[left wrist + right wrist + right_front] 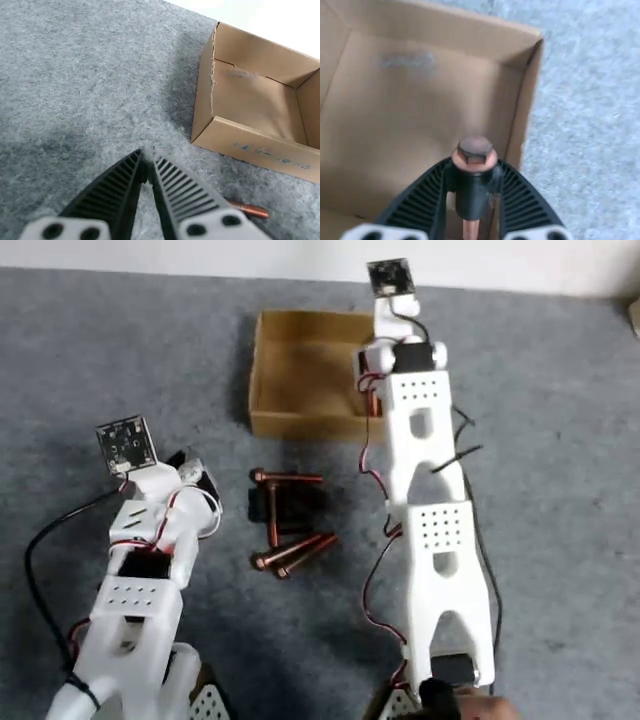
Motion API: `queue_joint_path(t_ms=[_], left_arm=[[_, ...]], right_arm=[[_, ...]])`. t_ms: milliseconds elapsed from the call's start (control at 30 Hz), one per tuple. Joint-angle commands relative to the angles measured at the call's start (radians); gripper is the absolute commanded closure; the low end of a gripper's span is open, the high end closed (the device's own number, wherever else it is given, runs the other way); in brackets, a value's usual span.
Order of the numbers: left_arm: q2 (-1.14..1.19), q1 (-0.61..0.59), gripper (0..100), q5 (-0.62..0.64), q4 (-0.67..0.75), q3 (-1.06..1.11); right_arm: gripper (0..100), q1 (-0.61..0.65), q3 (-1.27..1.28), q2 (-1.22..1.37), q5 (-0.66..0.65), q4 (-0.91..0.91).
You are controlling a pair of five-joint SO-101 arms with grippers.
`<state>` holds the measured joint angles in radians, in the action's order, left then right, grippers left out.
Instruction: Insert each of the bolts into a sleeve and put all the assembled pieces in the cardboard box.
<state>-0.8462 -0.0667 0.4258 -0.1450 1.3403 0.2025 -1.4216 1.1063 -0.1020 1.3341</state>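
1. We see the right gripper (473, 171) clamped around a black sleeve (471, 192) with a copper bolt (475, 149) pushed through it, the bolt's head facing the wrist camera.
2. This assembled piece hangs over the inside of the cardboard box (520, 107), above its floor and close to one side wall.
3. The left gripper (147, 160) is closed on nothing and sits low over the grey counter (75, 75), well short of the box.
4. Four loose bolts (290, 478) lie on the counter between the two arms. Dark sleeves (300, 505) lie among them and are hard to tell apart.
5. We judge the main risk to be the nearby wall: on release, the piece could strike the rim and tip out onto the counter.
6. A drop from height could also jolt the bolt out of its sleeve, since we see nothing locking the two together.
7. The box looks light, so an arm brushing its wall could shove it out of place.
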Motion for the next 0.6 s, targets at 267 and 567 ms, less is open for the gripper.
queue_joint_path(t_ms=[267, 567], left_arm=[[0.002, -0.004, 99, 0.006, 0.015, -0.053], [0.007, -0.004, 99, 0.006, 0.015, -0.053]], right_arm=[[76.2, -0.002, -0.007, -0.028, 0.006, 0.065], [69.7, -0.007, -0.111, -0.054, 0.011, 0.108]])
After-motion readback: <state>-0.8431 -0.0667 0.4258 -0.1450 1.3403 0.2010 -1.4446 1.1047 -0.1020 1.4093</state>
